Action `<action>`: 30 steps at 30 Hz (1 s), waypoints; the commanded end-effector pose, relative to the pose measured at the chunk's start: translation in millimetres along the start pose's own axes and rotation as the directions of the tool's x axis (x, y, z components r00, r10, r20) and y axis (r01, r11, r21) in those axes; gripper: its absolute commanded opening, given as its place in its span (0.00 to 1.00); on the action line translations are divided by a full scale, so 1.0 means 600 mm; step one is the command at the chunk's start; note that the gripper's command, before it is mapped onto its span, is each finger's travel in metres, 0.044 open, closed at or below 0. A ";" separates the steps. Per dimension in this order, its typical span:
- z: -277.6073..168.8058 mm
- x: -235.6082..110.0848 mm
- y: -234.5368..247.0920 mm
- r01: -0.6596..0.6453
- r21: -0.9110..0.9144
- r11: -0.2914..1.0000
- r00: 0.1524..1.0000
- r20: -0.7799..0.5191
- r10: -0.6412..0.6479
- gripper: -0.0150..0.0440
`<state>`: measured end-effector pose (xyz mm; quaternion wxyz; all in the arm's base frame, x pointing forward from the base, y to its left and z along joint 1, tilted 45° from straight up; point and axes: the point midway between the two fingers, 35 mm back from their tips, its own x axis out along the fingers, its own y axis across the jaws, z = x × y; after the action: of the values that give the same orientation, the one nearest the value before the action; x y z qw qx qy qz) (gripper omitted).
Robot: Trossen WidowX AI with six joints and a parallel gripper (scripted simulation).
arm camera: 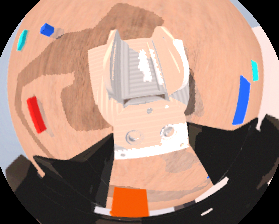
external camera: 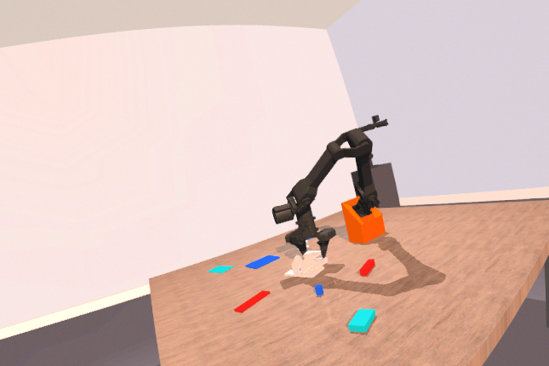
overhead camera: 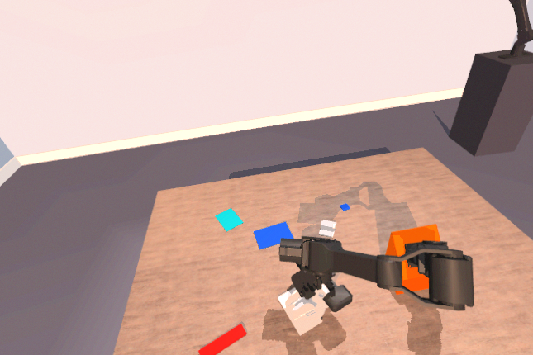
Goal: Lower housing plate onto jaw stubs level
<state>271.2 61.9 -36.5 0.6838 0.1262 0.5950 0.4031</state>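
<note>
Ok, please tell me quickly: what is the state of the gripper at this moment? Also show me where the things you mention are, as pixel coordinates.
Gripper (overhead camera: pixel 317 292) (external camera: pixel 313 256) (arm camera: pixel 148 131): closed on the housing plate (overhead camera: pixel 325 289) (external camera: pixel 313 253) (arm camera: pixel 151 121), fingers wide apart at its two sides.

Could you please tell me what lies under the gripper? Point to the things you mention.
Under the gripper (overhead camera: pixel 316 292) (external camera: pixel 313 255) sits a pale assembly (overhead camera: pixel 303 315) (external camera: pixel 309 265) (arm camera: pixel 150 120). Its two jaw stubs are covered or indistinct.
</note>
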 end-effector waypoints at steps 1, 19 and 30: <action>0.000 0.004 0.000 -0.003 0.005 1.000 1.000 0.003 0.003 0.85; 0.000 0.008 0.000 -0.004 0.004 1.000 1.000 0.003 0.004 0.85; 0.000 0.012 0.001 -0.004 0.003 1.000 1.000 0.004 0.004 0.85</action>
<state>270.4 66.3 -41.1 0.6836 0.1265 0.5949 0.4034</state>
